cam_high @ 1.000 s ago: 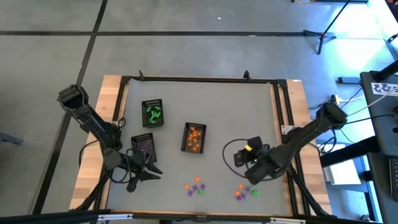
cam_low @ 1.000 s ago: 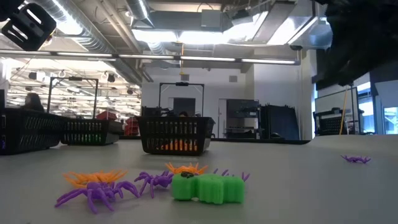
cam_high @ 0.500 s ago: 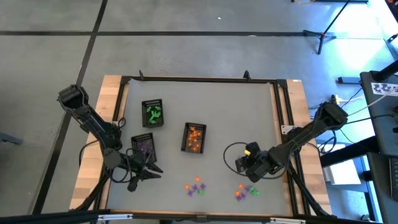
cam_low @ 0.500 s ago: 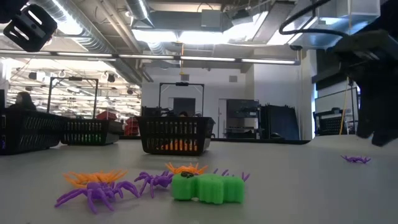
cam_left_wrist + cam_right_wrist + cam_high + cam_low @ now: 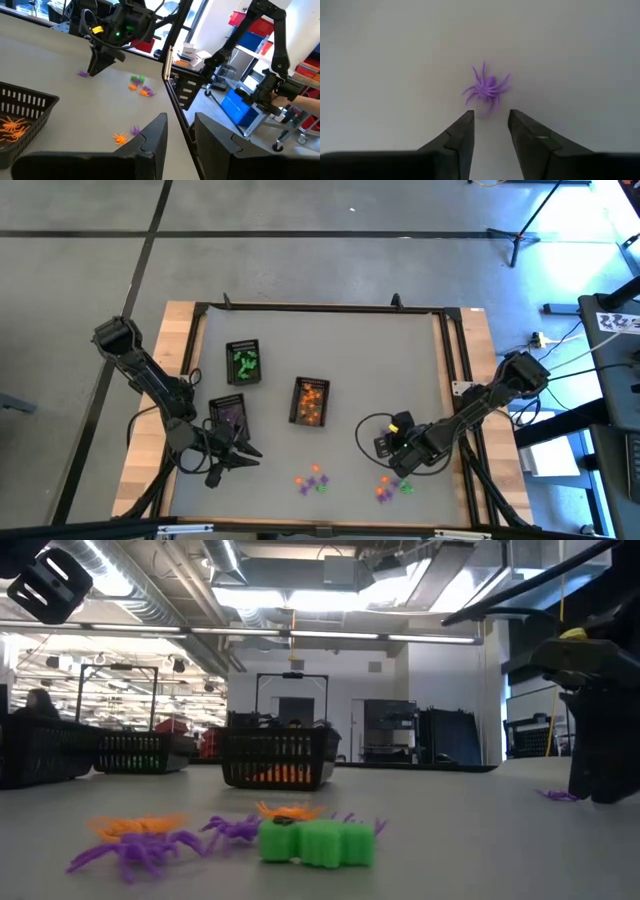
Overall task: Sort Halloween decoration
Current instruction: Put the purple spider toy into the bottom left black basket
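Lining up on a purple spider (image 5: 487, 90), I have the right gripper (image 5: 490, 122) low over the grey desk (image 5: 400, 360), its fingers (image 5: 462, 131) parted with a narrow gap and the spider just ahead of the tips — not yet between them. I judge that gap suits such a thin trinket, which would likely skid if nudged. Loose decorations lie in two small clusters by the near edge (image 5: 314, 479) (image 5: 392, 488); three black trays hold the sorted ones — green (image 5: 244, 363), orange (image 5: 311, 401), purple (image 5: 229, 416). This spider should go to the purple tray, well apart from it across the desk. The left gripper (image 5: 179, 131) waits beside that tray, fingers parted and empty, presumably keeping clear. Beyond the desk's black frame (image 5: 320, 308) I see bare concrete floor, ceiling ducts and shelving with blue bins.
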`<control>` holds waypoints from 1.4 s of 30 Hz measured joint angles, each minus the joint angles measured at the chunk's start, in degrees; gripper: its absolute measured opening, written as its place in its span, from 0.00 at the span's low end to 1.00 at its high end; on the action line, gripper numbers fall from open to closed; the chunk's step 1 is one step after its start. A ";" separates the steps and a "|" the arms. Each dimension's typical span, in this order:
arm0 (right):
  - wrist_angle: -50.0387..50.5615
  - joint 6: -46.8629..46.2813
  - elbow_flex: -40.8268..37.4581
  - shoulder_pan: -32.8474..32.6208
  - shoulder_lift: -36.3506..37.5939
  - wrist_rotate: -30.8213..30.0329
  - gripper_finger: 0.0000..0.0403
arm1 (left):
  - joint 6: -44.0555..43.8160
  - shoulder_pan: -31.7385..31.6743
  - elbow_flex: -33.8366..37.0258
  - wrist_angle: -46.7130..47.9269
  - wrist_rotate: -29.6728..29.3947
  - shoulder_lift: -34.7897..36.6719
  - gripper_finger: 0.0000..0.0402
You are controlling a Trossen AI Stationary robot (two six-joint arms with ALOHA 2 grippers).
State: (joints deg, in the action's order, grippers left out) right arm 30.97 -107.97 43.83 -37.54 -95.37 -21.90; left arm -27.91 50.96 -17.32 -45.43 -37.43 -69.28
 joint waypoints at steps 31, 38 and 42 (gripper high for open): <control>8.89 7.81 7.82 7.78 -2.02 4.52 0.39 | -0.01 -0.09 0.00 0.54 -0.20 0.00 0.22; 9.68 8.20 8.20 8.40 -5.32 7.91 0.32 | -0.08 -0.09 -0.04 1.07 -0.22 0.00 0.22; 9.86 9.22 8.08 8.37 -5.01 7.87 0.21 | -0.10 -0.09 -0.04 1.07 -0.22 0.00 0.22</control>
State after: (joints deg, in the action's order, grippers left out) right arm 40.84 -98.75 51.92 -29.17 -100.38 -14.03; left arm -28.01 50.87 -17.37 -44.36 -37.65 -69.28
